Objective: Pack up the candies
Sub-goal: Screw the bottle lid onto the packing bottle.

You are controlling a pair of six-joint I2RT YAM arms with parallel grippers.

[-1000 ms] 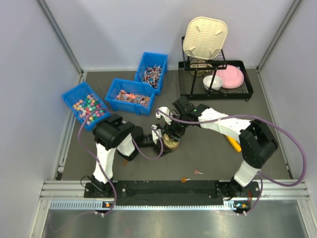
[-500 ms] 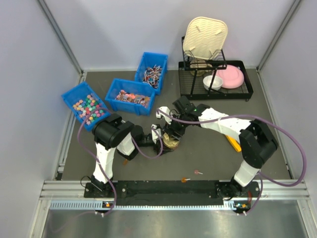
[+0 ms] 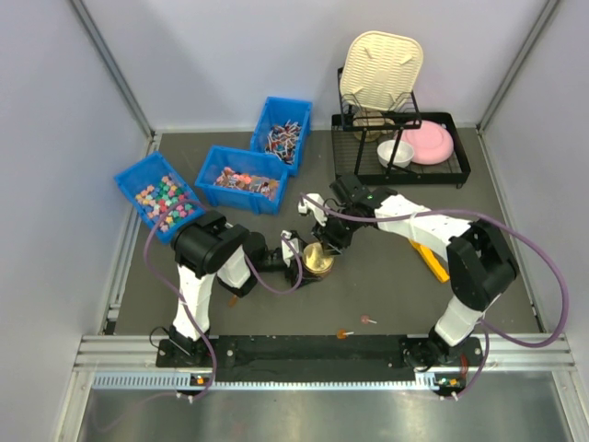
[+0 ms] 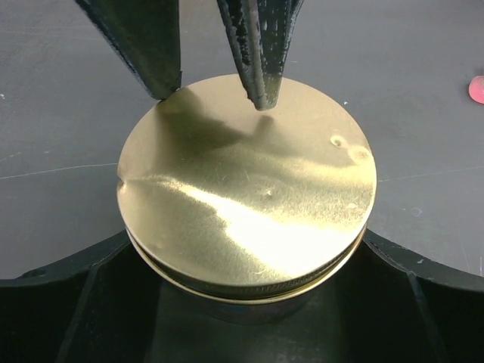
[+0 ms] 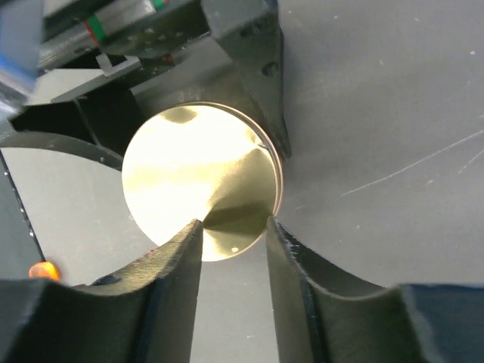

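A jar (image 3: 319,264) with a gold lid (image 4: 246,193) stands upright near the middle of the table (image 3: 386,295). The left gripper (image 3: 307,261) reaches in from the left, its fingers (image 4: 64,287) closed around the jar just under the lid, 1 on each side. The right gripper (image 5: 233,227) hangs over the far edge of the lid, its 2 fingers a narrow gap apart with the lid's edge showing between them; I cannot tell whether the tips touch the lid. Candies lie in all 3 blue bins at the back left, well apart from the jar. A pink sweet (image 3: 369,320) and an orange sweet (image 3: 345,333) lie loose on the table near its front edge.
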